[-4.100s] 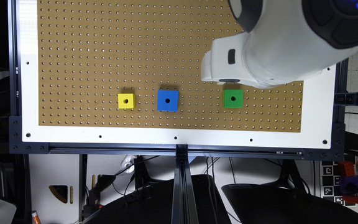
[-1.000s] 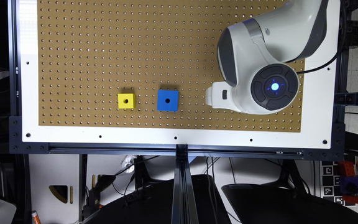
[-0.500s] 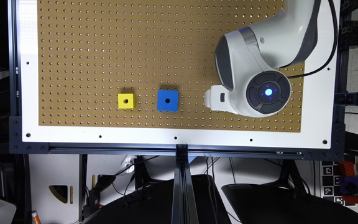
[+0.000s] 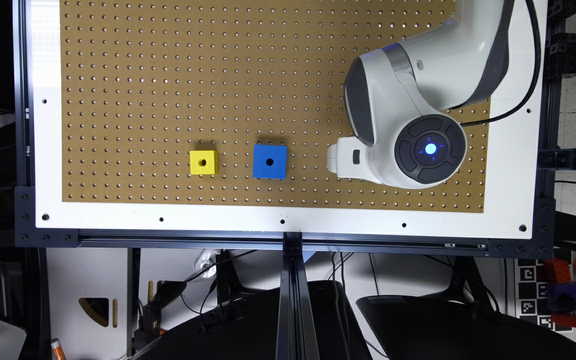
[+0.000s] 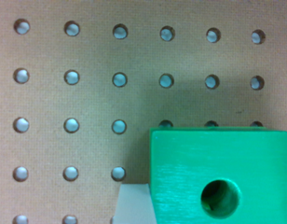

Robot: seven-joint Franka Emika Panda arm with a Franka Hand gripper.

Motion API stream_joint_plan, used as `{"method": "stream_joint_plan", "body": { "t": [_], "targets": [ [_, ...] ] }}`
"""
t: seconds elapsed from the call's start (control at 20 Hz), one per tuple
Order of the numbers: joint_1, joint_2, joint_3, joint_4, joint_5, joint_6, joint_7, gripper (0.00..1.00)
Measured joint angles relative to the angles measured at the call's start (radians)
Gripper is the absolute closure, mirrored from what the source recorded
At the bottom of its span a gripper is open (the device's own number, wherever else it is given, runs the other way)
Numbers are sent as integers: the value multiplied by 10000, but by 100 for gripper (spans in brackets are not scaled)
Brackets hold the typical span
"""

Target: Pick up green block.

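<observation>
Brown pegboard [image 4: 168, 75] covers the tabletop [image 4: 45, 150], framed by a white border and dark aluminium rails. In the exterior view, a yellow cube [image 4: 203, 162] and a larger blue cube [image 4: 270, 161] sit side by side but apart on the board, each with a dark round hole in its top. Toward the exterior view's right of the blue cube, the white robot arm [image 4: 418, 100] bends down over the board, a blue light glowing on its round dark cap, and the white hand [image 4: 344, 161] pokes out just beside that cap.

Seen from the wrist view, the green block [image 5: 220, 177] lies flat on the pegboard, very close to the camera, its top face square to the lens and its round hole plainly visible. A pale grey finger [image 5: 132, 203] shows right against one side of the block; the other side runs to the picture's edge, so whether the hand is clamped on the block or merely straddling it cannot be told.
</observation>
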Motion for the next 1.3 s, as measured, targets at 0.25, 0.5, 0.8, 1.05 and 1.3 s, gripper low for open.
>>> {"method": "stream_joint_plan", "body": {
  "t": [0.25, 0.5, 0.8, 1.05, 1.3],
  "targets": [
    [-5, -200, 1, 3, -3, -149, 4, 100],
    [-2, -1041, 37, -1, -2, -1066, 62, 100],
    [0, -1440, 62, -4, -2, -1494, 84, 100],
    [-2, -1986, 104, 0, 14, -1948, 103, 100],
    [-2, -2178, 127, 0, 15, -2154, 122, 100]
  ]
}}
